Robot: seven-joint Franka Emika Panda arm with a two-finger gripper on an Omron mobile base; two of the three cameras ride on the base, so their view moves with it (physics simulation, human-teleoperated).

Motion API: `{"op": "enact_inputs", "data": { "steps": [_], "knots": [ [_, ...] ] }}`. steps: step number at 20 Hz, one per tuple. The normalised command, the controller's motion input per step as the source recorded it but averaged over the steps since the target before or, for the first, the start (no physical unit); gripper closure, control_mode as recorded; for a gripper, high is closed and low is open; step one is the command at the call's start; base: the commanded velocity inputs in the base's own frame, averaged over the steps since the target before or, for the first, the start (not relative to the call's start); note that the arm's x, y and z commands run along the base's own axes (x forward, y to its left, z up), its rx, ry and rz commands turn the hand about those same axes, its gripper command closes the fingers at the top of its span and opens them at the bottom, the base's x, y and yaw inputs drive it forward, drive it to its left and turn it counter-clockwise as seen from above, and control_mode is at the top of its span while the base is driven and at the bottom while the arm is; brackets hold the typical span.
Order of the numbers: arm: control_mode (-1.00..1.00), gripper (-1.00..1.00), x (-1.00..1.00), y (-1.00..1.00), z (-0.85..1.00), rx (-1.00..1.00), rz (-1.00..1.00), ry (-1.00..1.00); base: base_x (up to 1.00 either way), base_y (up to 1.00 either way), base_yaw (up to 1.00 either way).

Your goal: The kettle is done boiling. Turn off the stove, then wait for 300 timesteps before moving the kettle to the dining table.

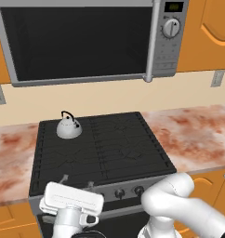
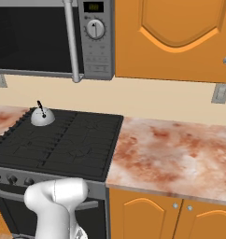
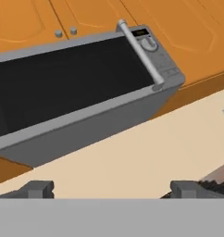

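Kettle (image 1: 69, 128) first: it sits on the back-left burner of the stove (image 1: 119, 148), squat and upright, its thin black handle arching over the top, close to the wall under the microwave (image 1: 82, 39). In the right base view it shows again at the far left rear of the cooktop. It is my concern now, I judge.

There is a row of knobs (image 1: 128, 191) along the stove's front edge. My gripper (image 1: 77, 180) hangs low at the front-left corner of the range, fingers spread fully wide and holding nothing. The knobs I can make out lie just to my right along that front panel, and slightly below my hand's level; the kettle lies beyond me, up and away across the grates. So the coming move, as I read it, is forward and up, not sideways and down.

My hand camera looks upward at the microwave and the wall, so I cannot tell from it which knob serves the kettle's burner.
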Motion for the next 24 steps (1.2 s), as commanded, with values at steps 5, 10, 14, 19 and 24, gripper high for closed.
{"op": "enact_inputs", "data": {
  "steps": [5, 10, 14, 19, 24],
  "knots": [
    [-1.00, -1.00, 0.13, 0.00, 0.55, 0.19, 0.00, 0.06, 0.00, 0.00, 0.00],
    [-1.00, -1.00, 0.37, 0.00, 0.26, 0.18, 0.00, 0.16, 0.00, 0.00, 0.00],
    [-1.00, -1.00, 0.37, -0.01, 0.24, 0.15, 0.02, 0.23, 0.00, 0.00, 0.00],
    [-1.00, -1.00, 0.36, -0.01, 0.28, 0.03, 0.01, 0.31, 0.00, 0.00, 0.00],
    [-1.00, -1.00, 0.40, -0.17, 0.07, 0.00, 0.01, 0.30, 0.00, 0.00, 0.00]
  ]
}}
